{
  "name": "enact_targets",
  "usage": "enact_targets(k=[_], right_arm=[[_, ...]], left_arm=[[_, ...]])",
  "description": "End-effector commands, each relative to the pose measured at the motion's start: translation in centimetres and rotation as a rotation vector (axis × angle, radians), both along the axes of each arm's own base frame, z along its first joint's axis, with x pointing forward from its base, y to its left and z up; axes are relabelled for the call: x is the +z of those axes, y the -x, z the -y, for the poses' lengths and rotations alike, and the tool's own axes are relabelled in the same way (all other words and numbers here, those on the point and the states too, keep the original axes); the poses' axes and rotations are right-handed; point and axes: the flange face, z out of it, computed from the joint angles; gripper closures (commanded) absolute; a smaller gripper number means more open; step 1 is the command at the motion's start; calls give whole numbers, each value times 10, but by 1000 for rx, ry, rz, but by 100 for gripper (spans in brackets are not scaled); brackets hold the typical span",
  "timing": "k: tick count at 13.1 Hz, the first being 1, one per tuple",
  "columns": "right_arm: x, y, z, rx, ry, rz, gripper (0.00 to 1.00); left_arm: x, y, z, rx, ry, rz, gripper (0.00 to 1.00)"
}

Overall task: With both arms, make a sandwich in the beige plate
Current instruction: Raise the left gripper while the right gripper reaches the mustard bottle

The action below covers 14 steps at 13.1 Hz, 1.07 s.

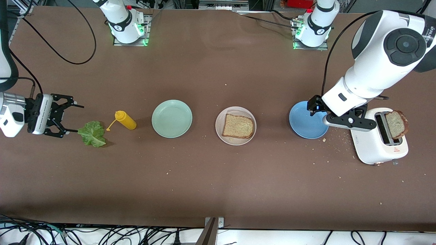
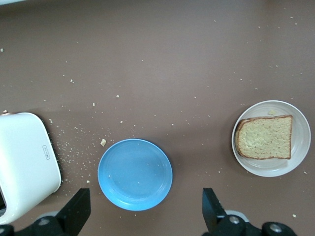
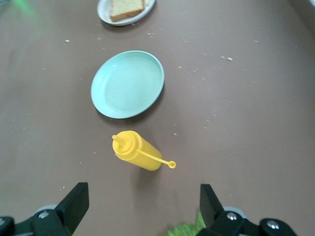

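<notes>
In the front view, the beige plate (image 1: 235, 126) sat near the middle of the table (image 1: 218, 183) with one slice of toast (image 1: 238, 126) lying flat on it. A mint-green plate (image 1: 172, 118) stood beside it toward the right arm's end, then a yellow squeeze bottle (image 1: 125, 120) standing upright, then the lettuce leaf (image 1: 92, 133) nearest that end. Toward the left arm's end lay a blue plate (image 1: 308, 119) and a white toaster (image 1: 379, 139) with a second slice of toast (image 1: 396, 124) standing in its slot. The right gripper (image 1: 69, 118) was just beside the lettuce, its fingers released and grasping nothing. The left gripper (image 1: 318, 109) hung over the blue plate's edge next to the toaster. In the left wrist view, the left gripper's fingers (image 2: 76, 211) were spread apart and empty above the blue plate (image 2: 135, 174), with the toaster (image 2: 24, 164) at one side and the beige plate (image 2: 271, 138) with its toast (image 2: 265, 137) well apart at the other. In the right wrist view, the right gripper's fingers (image 3: 74, 204) stood wide apart, a bit of lettuce (image 3: 187, 229) between them, the yellow bottle (image 3: 137, 150), mint-green plate (image 3: 127, 84) and beige plate (image 3: 125, 12) lined up past it.
</notes>
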Motion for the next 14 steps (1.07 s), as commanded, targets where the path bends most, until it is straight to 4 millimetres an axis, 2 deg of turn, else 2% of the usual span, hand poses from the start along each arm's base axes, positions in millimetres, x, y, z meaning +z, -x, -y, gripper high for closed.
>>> enact_targets(k=[1, 2, 3, 5, 8, 9, 10, 12, 13, 14], right_arm=[[-36, 18, 11, 72, -128, 47, 0], [-59, 19, 16, 108, -173, 59, 0], [-82, 21, 21, 140, -214, 65, 0], [-122, 26, 32, 148, -272, 48, 0], [-182, 36, 36, 118, -361, 1, 0], [-198, 38, 34, 124, -396, 4, 0], [-216, 41, 30, 126, -433, 5, 0], [-246, 51, 22, 126, -505, -17, 0], [-256, 54, 21, 134, -539, -6, 0], [-257, 53, 18, 145, -558, 21, 1]], left_arm=[[35, 10, -5, -18, 27, 23, 0], [47, 17, -4, -36, 36, 24, 0], [47, 19, -14, -37, 34, -3, 0], [60, 27, -32, -92, 1, -1, 0], [59, 20, -74, -118, -32, -24, 0], [61, 20, -74, -117, -32, -19, 0], [71, 25, -71, -112, -35, -2, 0], [72, 24, -76, -104, -38, 0, 0], [72, 24, -77, -103, -38, 0, 0], [72, 25, -73, -109, -42, 1, 0]])
